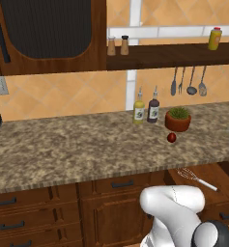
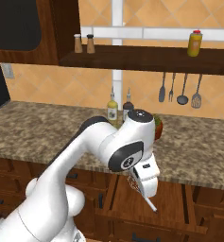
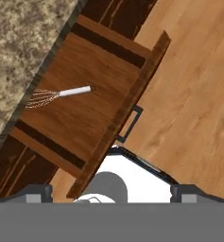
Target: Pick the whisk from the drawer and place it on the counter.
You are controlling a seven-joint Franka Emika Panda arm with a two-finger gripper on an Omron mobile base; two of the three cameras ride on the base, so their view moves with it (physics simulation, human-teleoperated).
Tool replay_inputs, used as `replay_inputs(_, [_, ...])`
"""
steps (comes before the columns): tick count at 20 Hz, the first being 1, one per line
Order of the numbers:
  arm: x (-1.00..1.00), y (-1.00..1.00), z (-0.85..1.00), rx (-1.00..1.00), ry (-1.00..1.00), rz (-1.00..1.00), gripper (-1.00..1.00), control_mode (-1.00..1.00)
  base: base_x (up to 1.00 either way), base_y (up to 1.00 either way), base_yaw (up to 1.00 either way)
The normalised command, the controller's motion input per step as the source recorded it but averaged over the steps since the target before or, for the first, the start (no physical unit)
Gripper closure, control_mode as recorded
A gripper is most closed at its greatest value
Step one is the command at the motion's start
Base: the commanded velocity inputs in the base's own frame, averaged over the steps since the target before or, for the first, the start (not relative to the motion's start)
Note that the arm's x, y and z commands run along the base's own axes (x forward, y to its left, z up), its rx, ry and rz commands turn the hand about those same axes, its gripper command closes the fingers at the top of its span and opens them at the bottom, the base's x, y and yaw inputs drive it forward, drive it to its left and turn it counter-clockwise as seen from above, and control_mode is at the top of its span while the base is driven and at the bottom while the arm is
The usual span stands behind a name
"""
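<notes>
Whisk (image 3: 56,95): thin wire-loop balloon head, slim pale silver handle. It lies flat on the wood floor of the open drawer (image 3: 99,118), well ahead of the claw (image 3: 111,191), near the granite bench (image 3: 19,52) edge. Claw fingertips stand wide apart, holding nothing

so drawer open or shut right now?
Open. The drawer is pulled out past the counter edge, its wood floor exposed, with the whisk lying flat inside.
</notes>
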Motion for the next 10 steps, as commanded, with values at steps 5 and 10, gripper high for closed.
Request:
replay_inputs(5, [-0.26,-0.61,-0.93,0.18,0.08,-0.25,-1.00,-1.00,0.00,0.00,0.00])
replay_inputs(10, [0.22,-0.57,-0.85,0.12,0.18,-0.16,-1.00,-1.00,0.00,0.00,0.00])
